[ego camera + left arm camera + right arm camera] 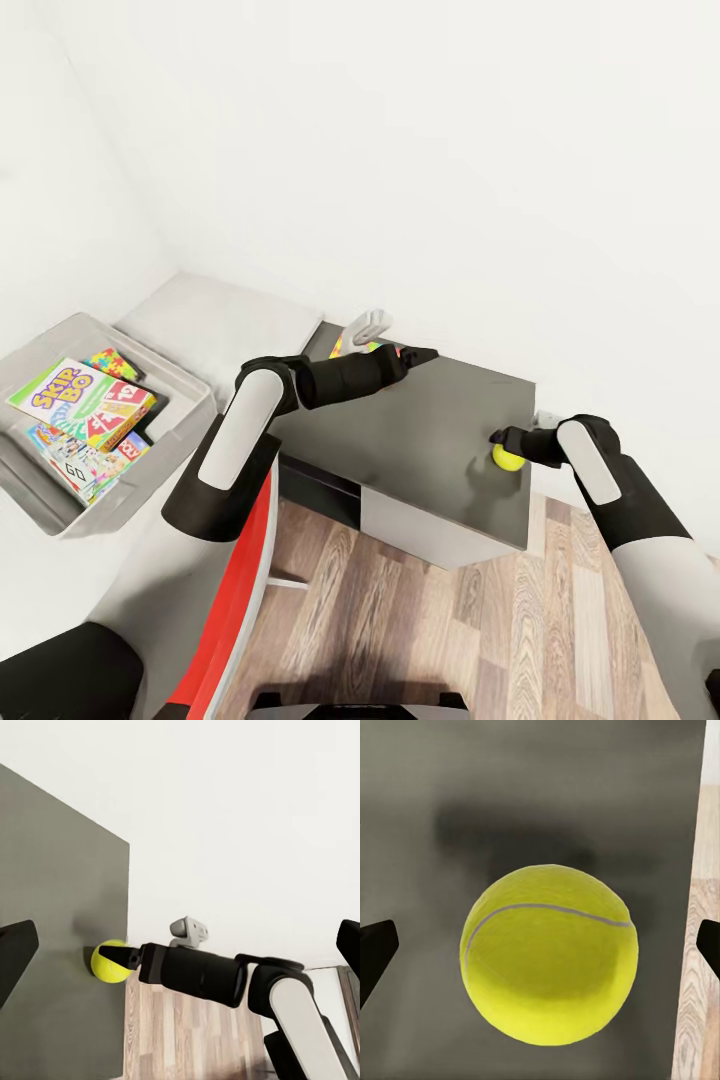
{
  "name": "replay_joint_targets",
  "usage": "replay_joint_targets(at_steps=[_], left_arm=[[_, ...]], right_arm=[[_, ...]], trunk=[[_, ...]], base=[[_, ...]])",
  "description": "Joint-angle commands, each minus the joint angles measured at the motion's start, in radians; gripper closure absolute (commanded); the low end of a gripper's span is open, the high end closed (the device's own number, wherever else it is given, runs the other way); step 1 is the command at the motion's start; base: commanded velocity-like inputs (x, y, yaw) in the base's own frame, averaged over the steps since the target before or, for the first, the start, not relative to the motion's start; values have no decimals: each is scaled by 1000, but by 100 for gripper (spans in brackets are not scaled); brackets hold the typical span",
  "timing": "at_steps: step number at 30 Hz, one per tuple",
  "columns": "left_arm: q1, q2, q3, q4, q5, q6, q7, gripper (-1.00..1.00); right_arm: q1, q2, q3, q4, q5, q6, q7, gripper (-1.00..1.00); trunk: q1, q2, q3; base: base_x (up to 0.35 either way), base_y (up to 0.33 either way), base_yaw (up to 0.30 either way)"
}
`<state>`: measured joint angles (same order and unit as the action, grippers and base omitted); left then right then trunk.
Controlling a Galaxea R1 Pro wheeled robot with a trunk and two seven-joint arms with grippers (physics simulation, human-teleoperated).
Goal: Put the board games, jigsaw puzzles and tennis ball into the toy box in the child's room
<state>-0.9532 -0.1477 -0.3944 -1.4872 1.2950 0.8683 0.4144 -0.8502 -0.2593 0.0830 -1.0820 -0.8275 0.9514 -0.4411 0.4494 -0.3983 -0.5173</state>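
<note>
Fingers of the right gripper spread wide, one dark tip at each edge of the right wrist view, with the tennis ball between them and touching neither. Left gripper likewise spread wide in its own wrist view, only the two black tips showing, nothing between them; in the head view too small and dark to judge. Ball resting on the dark grey matte wing of the table, near its outer corner, close to the edge over the wood-plank floor. Ball fuzzy, yellow-green, round, with a pale curved seam. One jigsaw puzzle mostly hidden behind the left arm at the wing's far edge, only a strip of bright colours visible. Toy box cut off by the picture's left side, light grey, low straight walls. Inside it, a green and white board game reading "SKIP-BO", other printed boxes partly covered beneath it, writing there hard to make out, and a corner of a second puzzle behind.
</note>
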Motion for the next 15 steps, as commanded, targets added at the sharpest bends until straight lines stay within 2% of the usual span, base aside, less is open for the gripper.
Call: replay_joint_targets(at_steps=[1, 15], left_arm=[[-1, 0, 0, -1, 10, 1, 10, -100], [-1, -1, 0, -1, 11, 1, 10, -100]], right_arm=[[0, -1, 8, -1, -10, 1, -10, -100], [2, 1, 26, -1, -10, 1, -11, -100]], trunk=[[1, -2, -2], [1, -2, -2]], base=[[0, 0, 0], [0, 0, 0]])
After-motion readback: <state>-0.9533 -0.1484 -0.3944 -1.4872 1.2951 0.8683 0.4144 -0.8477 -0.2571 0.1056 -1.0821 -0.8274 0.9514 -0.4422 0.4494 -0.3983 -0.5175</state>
